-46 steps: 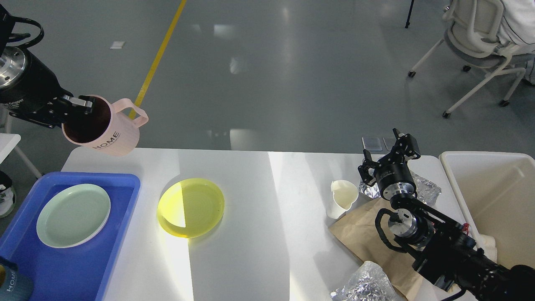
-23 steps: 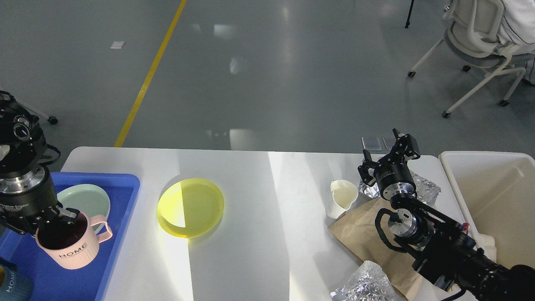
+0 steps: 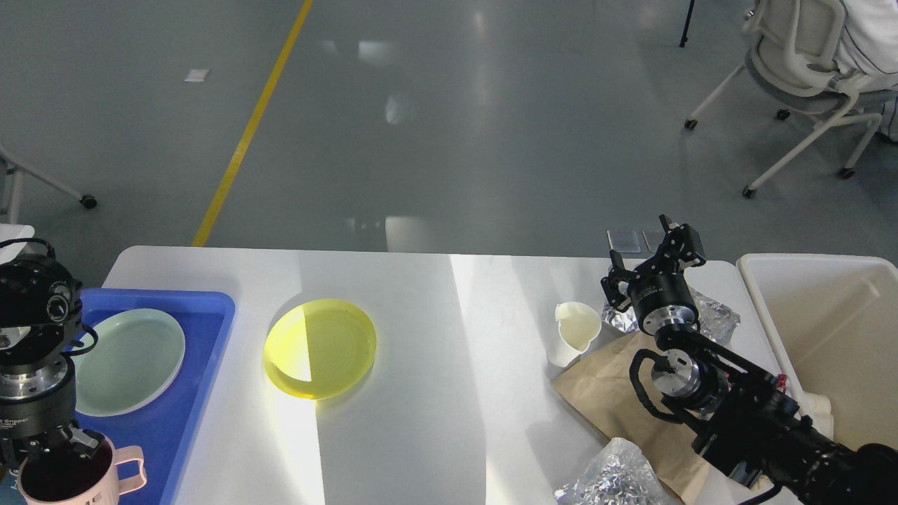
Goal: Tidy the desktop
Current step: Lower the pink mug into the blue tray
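Your left gripper [image 3: 62, 449] is clamping the rim of the pink mug [image 3: 74, 477], one finger inside it, over the near end of the blue tray [image 3: 200, 358] at the desktop's [image 3: 435, 393] left edge. Since half a second ago you are bringing the mug nearer and lower, uncovering the pale green plate [image 3: 133, 358]. Your right gripper [image 3: 649, 263] is hovering spread and empty near the far right corner, unmoved. Around it are lying crumpled foil [image 3: 715, 315], a white paper cup [image 3: 577, 333] and brown paper [image 3: 610, 400]. The yellow plate [image 3: 320, 348] is sitting mid-desktop, beside the tray.
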Robot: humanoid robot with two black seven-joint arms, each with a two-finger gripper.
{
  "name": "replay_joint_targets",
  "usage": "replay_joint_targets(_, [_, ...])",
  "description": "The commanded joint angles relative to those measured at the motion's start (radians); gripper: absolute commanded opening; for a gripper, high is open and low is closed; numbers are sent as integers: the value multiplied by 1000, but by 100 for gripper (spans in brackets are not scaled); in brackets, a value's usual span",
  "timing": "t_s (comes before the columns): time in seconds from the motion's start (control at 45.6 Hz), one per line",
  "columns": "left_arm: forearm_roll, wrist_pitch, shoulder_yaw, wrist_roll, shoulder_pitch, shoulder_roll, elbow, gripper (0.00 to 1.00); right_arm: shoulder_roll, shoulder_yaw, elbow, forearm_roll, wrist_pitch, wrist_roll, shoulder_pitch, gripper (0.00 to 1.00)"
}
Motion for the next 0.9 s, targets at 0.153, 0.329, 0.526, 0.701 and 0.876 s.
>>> replay_joint_targets(0.153, [14,218,32,-9,68,-44,4,3,1,0,0,0,0,0,0,100])
replay_joint_targets(0.329, [14,283,33,-9,114,-45,8,3,1,0,0,0,0,0,0,100])
replay_joint_targets(0.526, [14,356,71,-9,132,-73,10,4,1,0,0,0,0,0,0,100])
replay_joint_targets(0.701, [14,436,88,-11,145,-82,14,5,1,0,0,0,0,0,0,100])
replay_joint_targets(0.876, [14,441,88,-11,166,-87,37,5,1,0,-1,0,0,0,0,100])
